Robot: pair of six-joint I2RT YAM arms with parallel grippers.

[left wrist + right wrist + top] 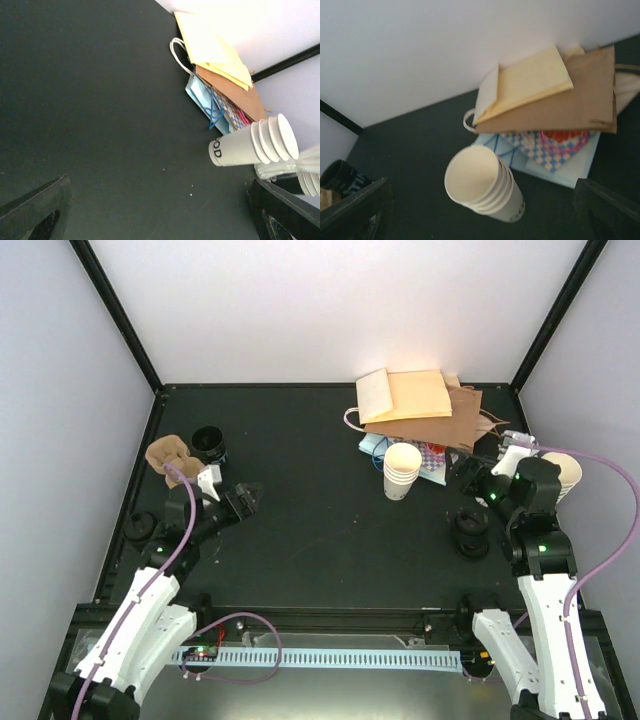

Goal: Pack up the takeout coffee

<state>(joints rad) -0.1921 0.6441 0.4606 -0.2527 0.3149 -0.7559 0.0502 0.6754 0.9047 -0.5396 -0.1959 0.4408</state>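
Both arms end wide open and empty: the left gripper [243,500] over bare table, the right gripper [475,478] near the nested stack of cream-white tapered paper cups [402,470]. A single black cup stands apart at the left; I judge it to be the takeout coffee, not that stack, which stands just in front of the flat brown and yellow paper bags [420,400]. It looks light, thin-walled and easily crushed, so pinch gently across the wall below the rim.

Robot lab test cell: matte black table [320,530] enclosed by white panels [340,300] in black frame struts [115,310]; left arm [140,625] bolted at 7 o'clock, right arm [545,640] at 5 o'clock; slotted cable duct [340,657] along 6 o'clock edge
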